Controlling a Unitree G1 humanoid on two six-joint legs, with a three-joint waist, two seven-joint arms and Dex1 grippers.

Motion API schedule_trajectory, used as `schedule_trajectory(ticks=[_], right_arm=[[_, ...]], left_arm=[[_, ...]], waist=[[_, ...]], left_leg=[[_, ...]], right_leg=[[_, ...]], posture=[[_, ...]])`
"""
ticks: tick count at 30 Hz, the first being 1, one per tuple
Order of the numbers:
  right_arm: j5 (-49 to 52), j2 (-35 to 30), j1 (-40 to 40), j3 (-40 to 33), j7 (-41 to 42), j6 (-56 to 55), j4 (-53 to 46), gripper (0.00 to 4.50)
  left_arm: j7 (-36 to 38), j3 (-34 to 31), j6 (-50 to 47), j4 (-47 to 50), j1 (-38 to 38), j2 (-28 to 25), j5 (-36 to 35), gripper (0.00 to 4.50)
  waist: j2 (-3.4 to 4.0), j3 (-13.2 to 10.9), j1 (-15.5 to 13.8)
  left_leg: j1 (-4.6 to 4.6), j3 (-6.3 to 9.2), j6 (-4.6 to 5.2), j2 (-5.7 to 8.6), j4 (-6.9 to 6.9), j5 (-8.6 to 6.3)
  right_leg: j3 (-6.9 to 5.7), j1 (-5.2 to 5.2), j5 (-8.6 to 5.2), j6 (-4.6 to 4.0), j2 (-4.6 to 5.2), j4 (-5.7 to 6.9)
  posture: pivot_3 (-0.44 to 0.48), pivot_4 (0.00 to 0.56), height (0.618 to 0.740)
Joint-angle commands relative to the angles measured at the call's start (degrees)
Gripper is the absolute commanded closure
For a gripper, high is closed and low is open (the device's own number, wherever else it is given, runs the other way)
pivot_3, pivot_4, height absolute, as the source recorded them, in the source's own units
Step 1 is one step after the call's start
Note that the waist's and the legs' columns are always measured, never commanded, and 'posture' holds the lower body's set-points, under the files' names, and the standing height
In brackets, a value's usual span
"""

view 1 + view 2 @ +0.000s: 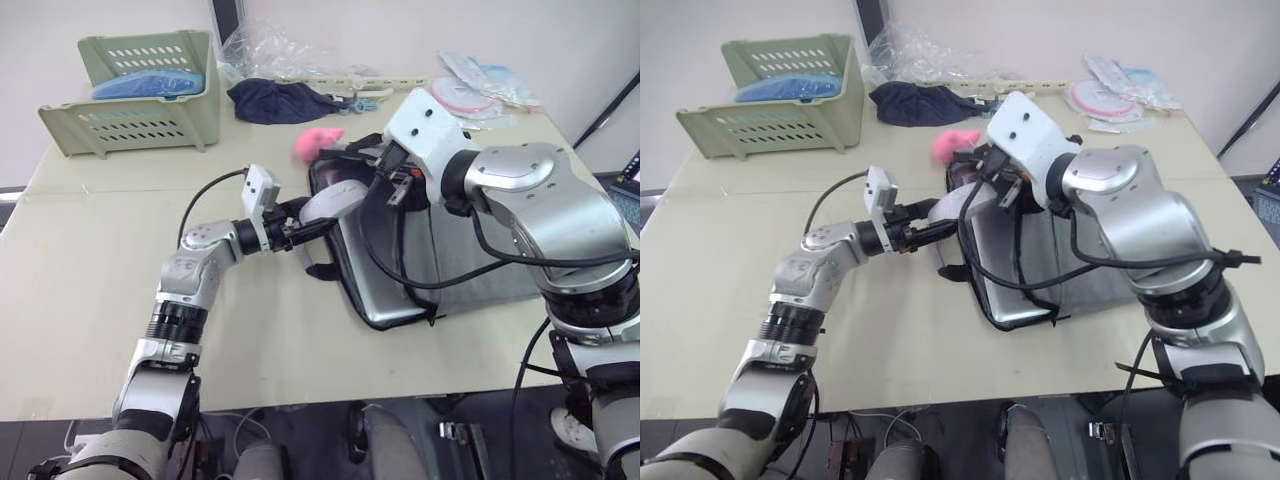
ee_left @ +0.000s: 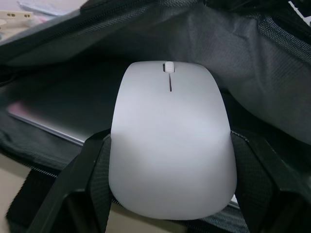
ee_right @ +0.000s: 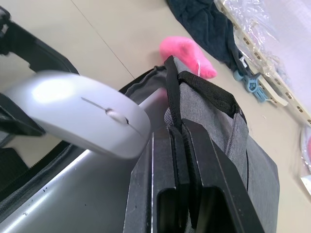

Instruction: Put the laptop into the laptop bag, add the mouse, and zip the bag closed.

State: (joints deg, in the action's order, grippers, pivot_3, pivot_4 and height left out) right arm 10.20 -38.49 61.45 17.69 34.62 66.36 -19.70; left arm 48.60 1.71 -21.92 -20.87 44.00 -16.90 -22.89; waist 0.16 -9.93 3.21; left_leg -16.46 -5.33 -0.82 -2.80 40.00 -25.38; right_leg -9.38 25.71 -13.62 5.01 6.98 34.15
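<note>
The grey laptop bag (image 1: 480, 262) lies on the table with its black-edged mouth facing my left arm. Inside it lies the silver laptop (image 1: 1005, 265), with part of its lid showing through the opening. My left gripper (image 1: 318, 222) is shut on the white mouse (image 2: 172, 141), held at the bag's mouth just above the laptop's edge. From above, my right gripper (image 3: 182, 141) is shut on the bag's black strap (image 3: 171, 92) at the upper flap and holds that flap up off the laptop.
A pink plush toy (image 1: 318, 140) lies just behind the bag. Farther back are a dark cloth (image 1: 275, 100), clear plastic bags (image 1: 290, 50) and round packets (image 1: 460, 97). A green basket (image 1: 140, 90) stands at the back left. Bare table (image 1: 90, 260) stretches left of my arm.
</note>
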Motion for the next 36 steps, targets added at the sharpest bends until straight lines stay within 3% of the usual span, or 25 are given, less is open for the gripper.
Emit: schedule_trajectory(ticks=[1, 14, 24, 36], right_arm=[[0.3, 0.1, 3.7, -2.6, 1.0, -1.8, -1.9, 4.49], [2.0, 1.5, 4.3, -3.1, 0.3, 0.2, -3.8, 4.49], [2.3, 3.9, 4.3, -3.1, -0.8, 1.6, -5.2, 4.49], [1.1, 7.6, 5.0, -1.7, -2.7, 1.9, -4.7, 4.49]], left_arm=[[1.9, 1.1, 2.3, -1.2, 1.5, 1.5, 1.1, 1.74], [3.5, 3.1, 12.0, -20.5, 9.7, 7.4, 7.7, 1.74], [-0.8, 3.6, 21.6, -37.5, 17.9, 12.0, 14.5, 1.74], [-5.0, 4.7, 26.8, -46.0, 21.5, 15.0, 21.4, 1.74]], waist=[[0.0, 0.0, 0.0], [0.0, 0.0, -0.1], [0.0, 0.0, 0.0], [0.0, 0.0, 0.0]], left_leg=[[-0.02, 0.0, 0.0, 0.0, 0.0, 0.0], [-0.06, 0.01, 0.03, 0.01, 0.02, 0.01], [-0.06, 0.02, 0.07, 0.02, 0.01, 0.03], [-0.05, 0.02, 0.09, 0.02, 0.02, 0.04]], right_leg=[[-0.01, 0.0, 0.0, 0.0, 0.0, -0.01], [-0.03, 0.0, 0.02, 0.02, 0.0, -0.04], [-0.05, 0.0, 0.02, 0.03, 0.0, -0.04], [-0.04, 0.0, 0.04, 0.04, 0.0, -0.02]], posture=[[0.0, 0.15, 0.74], [0.0, 0.15, 0.74], [0.0, 0.15, 0.74], [0.0, 0.15, 0.74]])
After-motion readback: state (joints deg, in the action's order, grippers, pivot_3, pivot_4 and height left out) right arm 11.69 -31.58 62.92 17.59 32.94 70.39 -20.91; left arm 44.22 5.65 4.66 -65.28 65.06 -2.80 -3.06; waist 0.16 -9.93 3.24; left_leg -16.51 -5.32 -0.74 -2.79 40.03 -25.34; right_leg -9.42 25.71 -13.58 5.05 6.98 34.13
